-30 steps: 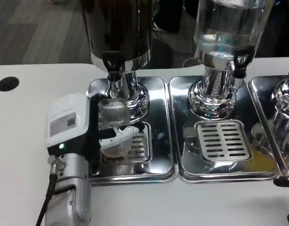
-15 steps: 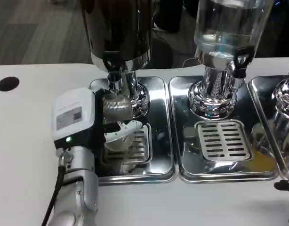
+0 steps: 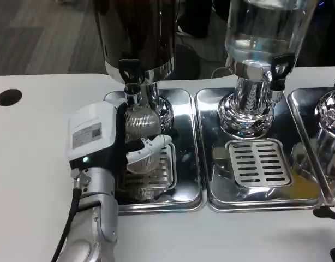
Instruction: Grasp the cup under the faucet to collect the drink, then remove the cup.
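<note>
While the label on the left hand [image 3: 110, 136] is too small to read, that hand grasps the ribbed clear cup [image 3: 141, 126] right under the faucet [image 3: 131, 76] of the dark dispenser [image 3: 137, 33], above the drip grate [image 3: 159, 172]; cup contents can't be made out. Next dispenser [image 3: 263, 27] w/ clear liquid stands on its own steel tray [image 3: 211, 164]; white surface [image 3: 25, 164], grey floor behind.

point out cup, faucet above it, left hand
cup [image 3: 139, 124], head view, ribbed side wall
faucet [image 3: 130, 73], head view, black tap body
left hand [image 3: 94, 132], head view, white back
</note>
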